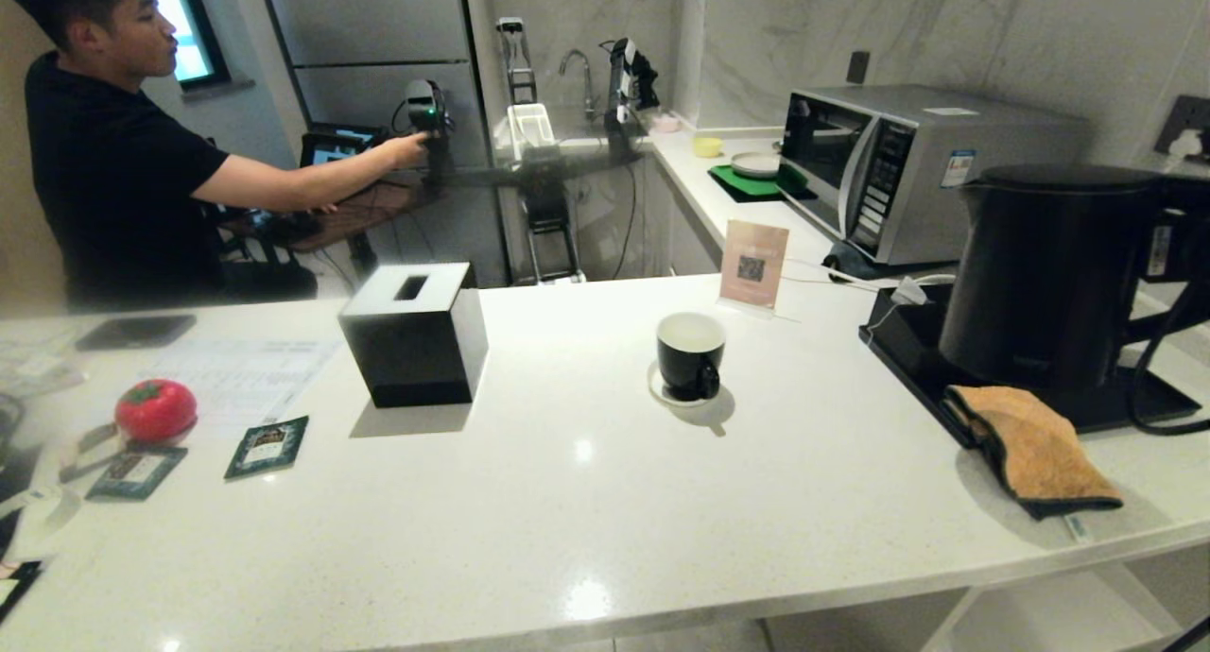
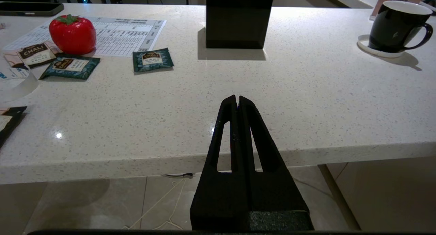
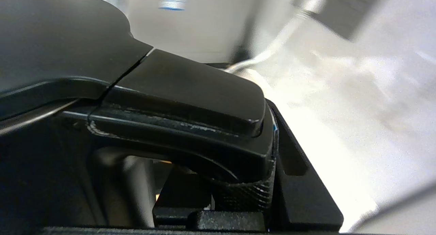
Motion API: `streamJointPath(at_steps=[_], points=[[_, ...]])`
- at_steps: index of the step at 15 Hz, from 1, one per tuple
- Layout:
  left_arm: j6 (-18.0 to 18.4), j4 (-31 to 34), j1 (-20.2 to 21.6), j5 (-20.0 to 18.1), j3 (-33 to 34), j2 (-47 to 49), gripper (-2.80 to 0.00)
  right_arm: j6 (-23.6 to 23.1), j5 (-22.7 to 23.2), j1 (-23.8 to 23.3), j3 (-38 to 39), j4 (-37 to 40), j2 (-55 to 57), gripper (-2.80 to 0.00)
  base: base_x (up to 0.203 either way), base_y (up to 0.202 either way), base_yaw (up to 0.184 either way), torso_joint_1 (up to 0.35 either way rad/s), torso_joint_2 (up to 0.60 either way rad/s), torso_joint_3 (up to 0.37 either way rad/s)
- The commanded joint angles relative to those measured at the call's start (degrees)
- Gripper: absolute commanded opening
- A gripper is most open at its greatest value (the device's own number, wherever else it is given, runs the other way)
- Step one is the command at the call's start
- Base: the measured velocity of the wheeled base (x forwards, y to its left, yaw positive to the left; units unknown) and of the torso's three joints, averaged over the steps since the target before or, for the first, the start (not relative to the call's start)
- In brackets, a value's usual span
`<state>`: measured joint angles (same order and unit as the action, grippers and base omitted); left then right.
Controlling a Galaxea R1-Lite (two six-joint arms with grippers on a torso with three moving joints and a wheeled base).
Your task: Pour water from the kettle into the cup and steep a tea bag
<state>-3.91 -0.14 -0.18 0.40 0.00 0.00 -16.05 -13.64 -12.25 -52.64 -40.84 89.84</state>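
Observation:
The tall black kettle [image 1: 1040, 274] is at the right, over a black tray [image 1: 907, 350]; whether it rests on the tray I cannot tell. My right gripper [image 1: 1172, 246] is at the kettle's far right side. In the right wrist view this gripper [image 3: 245, 194] is shut on the kettle's handle [image 3: 190, 102], with one finger [image 3: 306, 194] pressed against it. The black cup [image 1: 690, 354] stands on its white saucer [image 1: 662, 392] mid-counter, and also shows in the left wrist view as the cup [image 2: 395, 25]. Tea bag sachets [image 1: 267, 446] [image 2: 152, 59] lie at the left. My left gripper [image 2: 237, 98] is shut and empty at the counter's front edge.
A black tissue box [image 1: 413, 335] stands left of the cup, and a red tomato-shaped thing [image 1: 156, 411] lies far left. An orange cloth [image 1: 1035, 449] hangs over the tray's front corner. Behind are a microwave [image 1: 907, 170] and a sign card [image 1: 753, 265]. A person [image 1: 113, 161] sits at the back left.

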Motion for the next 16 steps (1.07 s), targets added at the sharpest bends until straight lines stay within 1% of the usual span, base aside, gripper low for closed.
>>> streamJointPath(at_steps=[1,5,9,13,16], points=[[-0.04,-0.03,0.01,0.04,0.0,0.02,-2.8,0.73,-0.08,-3.67,1.53,-0.38,-1.55,-2.8,0.0,0.0,0.0,0.0,0.0,0.0],[-0.04,-0.03,0.01,0.04,0.0,0.06,-2.8,1.02,-0.02,-10.58,5.08,-2.48,-3.24,-2.8,0.0,0.0,0.0,0.0,0.0,0.0],[-0.04,-0.03,0.01,0.04,0.0,0.09,-2.8,0.96,-0.13,-16.66,5.85,-4.94,-2.17,-2.8,0.0,0.0,0.0,0.0,0.0,0.0],[-0.04,-0.03,0.01,0.04,0.0,0.04,-2.8,1.0,-0.16,-19.85,8.93,-11.69,1.17,-2.8,0.0,0.0,0.0,0.0,0.0,0.0],[-0.04,-0.03,0.01,0.04,0.0,0.09,-2.8,1.05,-0.08,-22.55,9.16,-14.62,4.8,-2.8,0.0,0.0,0.0,0.0,0.0,0.0]])
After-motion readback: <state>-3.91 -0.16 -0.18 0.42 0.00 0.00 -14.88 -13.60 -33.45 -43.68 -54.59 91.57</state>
